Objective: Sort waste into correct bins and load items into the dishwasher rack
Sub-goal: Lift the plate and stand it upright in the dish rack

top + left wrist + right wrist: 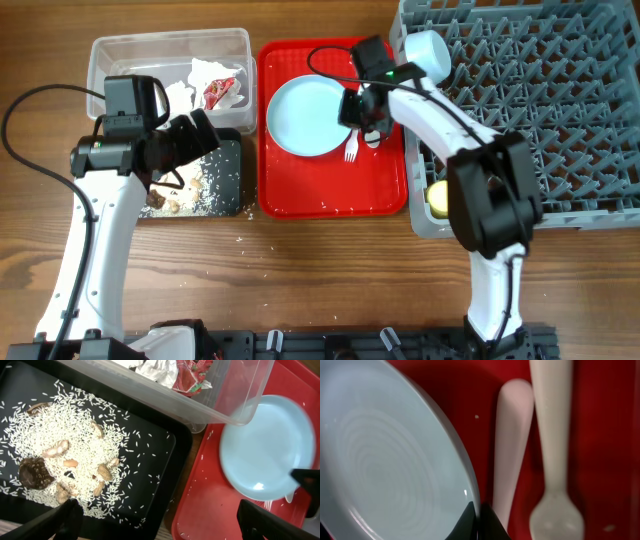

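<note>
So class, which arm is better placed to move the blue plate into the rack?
Right. Its gripper sits at the rim of the plate, beside the rack; the left gripper hovers open over the black tray.

Plate [308, 116] on serving tray [330, 192], left of rack [560, 110]

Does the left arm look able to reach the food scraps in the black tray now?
Probably yes. The left gripper hangs open well above the black tray, and nothing covers the scraps among the rice.
</note>
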